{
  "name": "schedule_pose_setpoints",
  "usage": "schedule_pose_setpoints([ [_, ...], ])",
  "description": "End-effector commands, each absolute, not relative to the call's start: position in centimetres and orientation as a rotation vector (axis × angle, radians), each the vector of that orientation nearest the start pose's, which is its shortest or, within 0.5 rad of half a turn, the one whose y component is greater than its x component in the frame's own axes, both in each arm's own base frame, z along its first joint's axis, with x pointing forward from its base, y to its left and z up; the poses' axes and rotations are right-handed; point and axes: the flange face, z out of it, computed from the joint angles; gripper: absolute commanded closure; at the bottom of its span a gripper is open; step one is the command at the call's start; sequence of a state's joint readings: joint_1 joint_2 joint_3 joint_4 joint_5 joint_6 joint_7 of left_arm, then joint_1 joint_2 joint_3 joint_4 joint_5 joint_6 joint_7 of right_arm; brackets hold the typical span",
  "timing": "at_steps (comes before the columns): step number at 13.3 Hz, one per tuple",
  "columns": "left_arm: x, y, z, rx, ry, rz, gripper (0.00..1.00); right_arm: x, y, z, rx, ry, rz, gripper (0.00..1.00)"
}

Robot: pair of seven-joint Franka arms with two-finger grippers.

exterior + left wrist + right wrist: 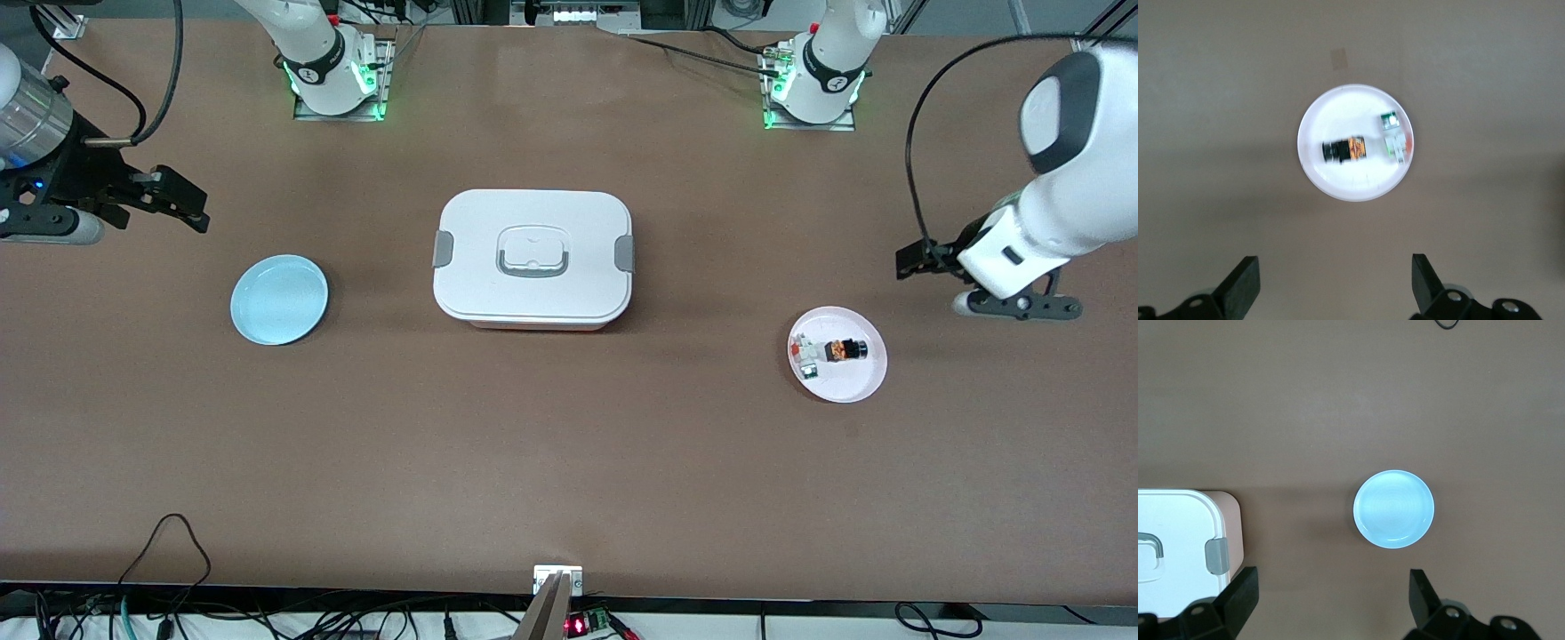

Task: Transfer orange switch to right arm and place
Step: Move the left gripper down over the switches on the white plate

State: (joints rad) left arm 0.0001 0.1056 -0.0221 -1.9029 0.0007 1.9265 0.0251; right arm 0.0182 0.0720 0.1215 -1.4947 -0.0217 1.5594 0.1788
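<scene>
So this looks like the very start, nothing picked up yet. The orange switch is lying on its side in the pink saucer, lower right of the front view, next to some small white, red and green pieces. In the left wrist view the orange switch sits mid-frame inside the saucer, with the two black fingers spread wide at the bottom edge.

The left gripper hangs at the right edge of the frame, over bare table just beside the saucer, jaws apart and empty. The right gripper is up at the upper left, also wide apart, holding nothing, waiting near the light blue saucer. A white lidded box sits in the centre.

My guess for the next move: left arm comes over the pink saucer, lines its fingers across the switch's black body and drops down without nudging the neighbouring bits
</scene>
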Motion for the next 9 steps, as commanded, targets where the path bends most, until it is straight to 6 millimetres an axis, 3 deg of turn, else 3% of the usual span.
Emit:
schedule_pose_setpoints([
  [1,57.3,-1.5,38.9,-3.129,0.028,0.041,0.00,57.0,7.7,60.8,-3.151,0.051,0.062,0.00],
  [6,59.6,-1.2,28.7,-3.132,0.007,0.045,0.00,57.6,7.7,59.4,-3.152,0.053,0.111,0.00],
  [9,59.7,-0.6,24.8,-3.132,0.000,0.079,0.00,58.0,7.8,58.4,-3.151,0.048,0.137,0.00],
])
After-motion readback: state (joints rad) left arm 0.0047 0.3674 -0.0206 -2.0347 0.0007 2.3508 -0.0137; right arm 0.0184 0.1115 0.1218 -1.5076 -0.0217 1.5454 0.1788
